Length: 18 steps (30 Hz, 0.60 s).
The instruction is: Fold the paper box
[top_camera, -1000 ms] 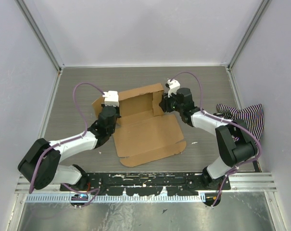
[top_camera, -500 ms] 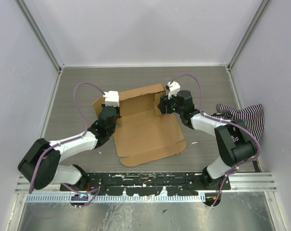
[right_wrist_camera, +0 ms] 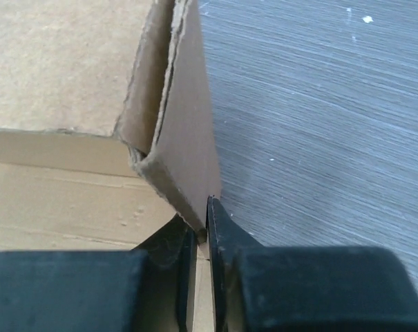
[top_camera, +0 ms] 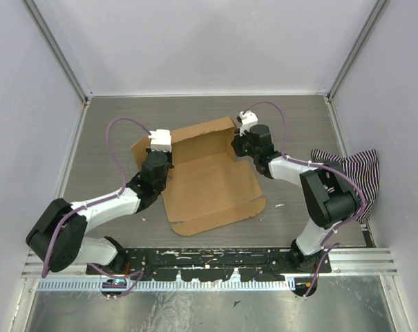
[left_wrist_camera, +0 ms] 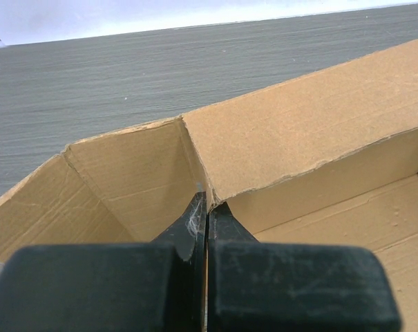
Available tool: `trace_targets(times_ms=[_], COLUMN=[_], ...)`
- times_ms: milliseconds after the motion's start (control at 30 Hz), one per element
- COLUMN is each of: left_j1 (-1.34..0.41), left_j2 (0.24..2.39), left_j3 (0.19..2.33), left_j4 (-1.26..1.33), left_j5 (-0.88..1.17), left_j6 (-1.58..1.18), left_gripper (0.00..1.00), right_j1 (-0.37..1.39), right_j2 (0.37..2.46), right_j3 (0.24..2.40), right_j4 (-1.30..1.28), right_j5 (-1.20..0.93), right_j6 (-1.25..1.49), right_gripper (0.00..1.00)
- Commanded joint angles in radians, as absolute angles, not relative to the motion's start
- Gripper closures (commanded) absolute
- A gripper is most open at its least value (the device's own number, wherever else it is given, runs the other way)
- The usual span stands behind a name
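The paper box [top_camera: 209, 181] is a brown cardboard die-cut sheet lying open mid-table, its back wall raised and its front flaps flat. My left gripper [top_camera: 160, 153] is shut on the box's left side wall at the back left corner; the left wrist view shows the jaws [left_wrist_camera: 207, 207] pinching the thin wall edge of the box [left_wrist_camera: 298, 131]. My right gripper [top_camera: 238, 144] is shut on the right side flap at the back right corner; the right wrist view shows the jaws [right_wrist_camera: 203, 214] clamping that upright folded flap of the box [right_wrist_camera: 184, 131].
A black-and-white striped cloth [top_camera: 354, 169] lies at the right edge of the table. Grey enclosure walls [top_camera: 209, 41] surround the grey wood-grain tabletop [top_camera: 291, 117]. A black rail [top_camera: 209, 259] runs along the near edge by the arm bases.
The right gripper has moved back and slightly left with the right flap, drawing it up against the back wall's corner. The left gripper stays clamped in place.
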<state>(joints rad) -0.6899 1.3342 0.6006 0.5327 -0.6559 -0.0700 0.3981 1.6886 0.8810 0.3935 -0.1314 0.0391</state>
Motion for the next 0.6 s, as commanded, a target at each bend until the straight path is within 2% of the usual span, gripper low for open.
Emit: trace_targets(times_ms=[0, 167, 300, 367, 567], left_j1=[-0.698, -0.703, -0.722, -0.724, -0.724], left_j2=[1.327, 1.289, 1.252, 1.239, 1.227], left_j3=[0.64, 0.678, 0.707, 0.715, 0.791], left_j4=[0.533, 0.422, 0.315, 0.28, 0.143], left_j5=[-0.651, -0.679, -0.722, -0.729, -0.739], left_j6=[-0.06, -0.111, -0.16, -0.166, -0.155], left_gripper=[1.0, 1.0, 0.99, 0.93, 0.63], right_j1=[0.448, 0.565, 0.598, 0.6, 0.595], right_j2=[1.672, 1.691, 1.731, 1.73, 1.707], right_j3=[0.868, 0.886, 0.94, 0.943, 0.962], right_j4=[0.45, 0.411, 0.326, 0.31, 0.256], right_j5=[0.102, 0.503, 0.599, 0.59, 0.512], right_j6=[0.125, 0.155, 0.228, 0.252, 0.242], right_gripper=[0.88, 0.95, 0.99, 0.99, 0.99])
